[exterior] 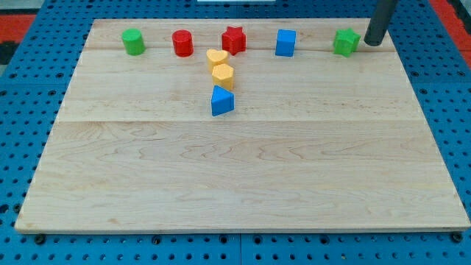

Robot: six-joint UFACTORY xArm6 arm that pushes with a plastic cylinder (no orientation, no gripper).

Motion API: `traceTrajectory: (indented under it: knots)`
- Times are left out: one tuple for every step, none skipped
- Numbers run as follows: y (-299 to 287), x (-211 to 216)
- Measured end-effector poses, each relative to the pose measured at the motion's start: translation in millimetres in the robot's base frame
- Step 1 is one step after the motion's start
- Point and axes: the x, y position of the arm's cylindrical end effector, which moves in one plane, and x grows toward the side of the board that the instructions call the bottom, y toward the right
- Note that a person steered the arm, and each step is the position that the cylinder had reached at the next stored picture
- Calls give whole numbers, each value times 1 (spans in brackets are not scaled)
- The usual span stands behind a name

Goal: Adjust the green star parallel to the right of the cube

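One green star [346, 42] | just left of my tip [372, 44] | blue cube [285, 43] further left

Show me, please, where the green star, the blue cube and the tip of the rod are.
green star [345, 42], camera view, middle of its top face
blue cube [285, 43], camera view, centre of its front face
my tip [372, 43], camera view, rod's very lower end

The desk [243, 177] is a pale wooden board with visible grain and lengthwise seams. It rests on a blue perforated base [22, 88] with evenly spaced holes. Lighting is even. A red surface [449, 11] shows at the view's top right.
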Motion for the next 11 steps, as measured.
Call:
traceTrajectory:
  knots:
    - [-2,0]
    - [-2,0]
    - [-5,0]
    - [-5,0]
    - [-16,-3]
    - [-17,-3]
    - [-17,-1]
    - [-17,47]
    - [-17,56]
    - [-22,56]
    - [-82,55]
